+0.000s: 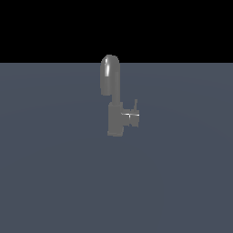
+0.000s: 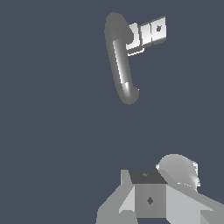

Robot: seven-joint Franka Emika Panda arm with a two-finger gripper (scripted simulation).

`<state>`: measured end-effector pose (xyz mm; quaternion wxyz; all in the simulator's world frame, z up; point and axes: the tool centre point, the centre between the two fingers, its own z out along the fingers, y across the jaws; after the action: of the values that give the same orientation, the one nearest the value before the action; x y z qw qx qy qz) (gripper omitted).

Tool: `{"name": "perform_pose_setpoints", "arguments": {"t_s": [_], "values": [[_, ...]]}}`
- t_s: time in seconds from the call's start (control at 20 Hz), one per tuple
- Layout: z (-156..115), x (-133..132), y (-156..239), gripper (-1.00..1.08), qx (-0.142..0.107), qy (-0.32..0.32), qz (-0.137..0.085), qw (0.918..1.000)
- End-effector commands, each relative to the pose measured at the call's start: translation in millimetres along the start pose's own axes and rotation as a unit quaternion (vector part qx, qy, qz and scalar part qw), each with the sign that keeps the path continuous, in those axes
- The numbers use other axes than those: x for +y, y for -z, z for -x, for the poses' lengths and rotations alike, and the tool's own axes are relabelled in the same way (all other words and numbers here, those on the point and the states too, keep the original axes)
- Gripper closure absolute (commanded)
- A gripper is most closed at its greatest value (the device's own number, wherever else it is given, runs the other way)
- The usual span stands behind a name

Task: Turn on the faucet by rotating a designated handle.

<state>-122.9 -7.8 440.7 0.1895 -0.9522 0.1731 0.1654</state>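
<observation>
The grey faucet [image 1: 115,119] stands upright on the flat grey floor, with its tall rounded spout [image 1: 109,75] above the boxy body. The handle [image 1: 132,117] is a short side stub on the exterior view's right of the body, with a thin upright lever pin [image 1: 135,104]. In the wrist view I look down on the spout [image 2: 120,61], and the bright handle stub [image 2: 148,34] sticks out beside it. Grey blocky parts of my gripper [image 2: 151,199] show at the picture's edge, well apart from the faucet. I cannot make out its fingers. The arm is outside the exterior view.
A plain grey floor [image 1: 54,182] runs all around the faucet, with black background beyond its far edge. No other objects show.
</observation>
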Motion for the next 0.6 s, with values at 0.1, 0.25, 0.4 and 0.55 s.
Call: {"name": "perform_pose_setpoints", "arguments": {"t_s": [0.1,0.25,0.4,0.55], "values": [[-30.3,0.3,-2.7,1.08,-0.030,-0.039,-0.039,0.9980],[-50.6,1.7,-5.7,1.08,-0.051,-0.065,-0.065,0.9945],[-71.0,4.1,-9.7,1.08,-0.072,-0.091,-0.092,0.9890],[-91.5,7.4,-14.8,1.08,-0.093,-0.118,-0.119,0.9814]]}}
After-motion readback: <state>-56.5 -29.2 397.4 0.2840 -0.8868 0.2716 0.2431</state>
